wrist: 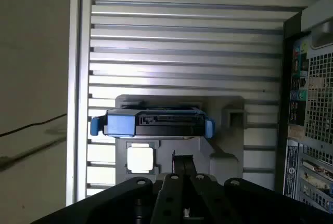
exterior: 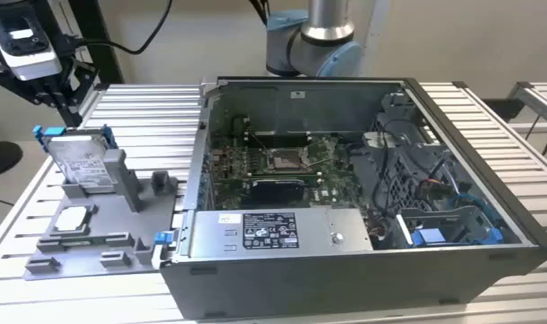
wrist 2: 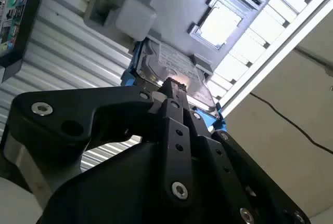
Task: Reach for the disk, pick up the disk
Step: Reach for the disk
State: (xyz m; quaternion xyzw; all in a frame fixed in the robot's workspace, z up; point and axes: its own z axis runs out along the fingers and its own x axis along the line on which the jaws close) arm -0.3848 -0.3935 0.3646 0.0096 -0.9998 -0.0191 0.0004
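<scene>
The disk (exterior: 78,160) is a silver drive with a white label in a blue bracket. It stands on edge in a slot of the grey fixture (exterior: 120,223) at the exterior view's left. My gripper (exterior: 62,108) hangs above and slightly behind the disk, apart from it. In both wrist views the black fingers meet at one tip, so the gripper (wrist 2: 170,82) (wrist: 182,157) looks shut and holds nothing. The disk (wrist 2: 174,65) lies just beyond that tip, and its blue-framed top edge (wrist: 156,122) faces the camera.
A small white-topped square chip (exterior: 71,219) lies in the fixture near the disk. The open computer case (exterior: 345,202) stands right of the fixture on the slatted metal table (exterior: 138,115). The arm's base (exterior: 313,40) rises behind the case.
</scene>
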